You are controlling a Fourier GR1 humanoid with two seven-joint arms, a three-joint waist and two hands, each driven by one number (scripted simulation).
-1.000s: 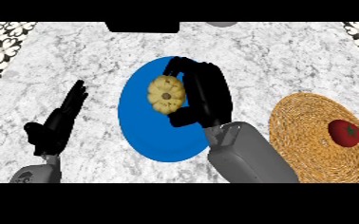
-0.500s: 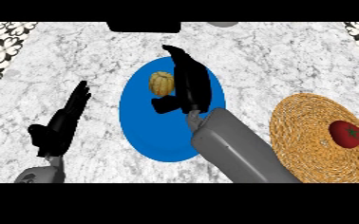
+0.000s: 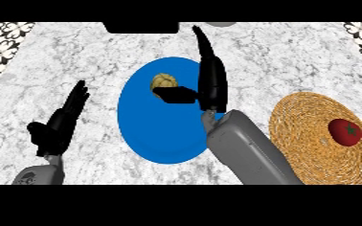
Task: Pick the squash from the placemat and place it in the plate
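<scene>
On the smooth blue plate (image 3: 152, 134) sits the ridged tan squash (image 3: 164, 82), the right hand (image 3: 210, 87) spread wide beside it.

The scene is taken in from a single view, set at the height of the robot's head and turned steeply down onto the marbled worktop (image 3: 283, 52). The surface is seen from close by and fills the frame from side to side. The blue plate (image 3: 155, 139) is framed near the middle, and the woven placemat (image 3: 304, 139) reaches the right edge. The camera's own side is marked by the lower edge, across which the grey arms are brought in (the left forearm (image 3: 41, 174) at the corner, the right forearm (image 3: 247, 153) nearer the middle).
</scene>
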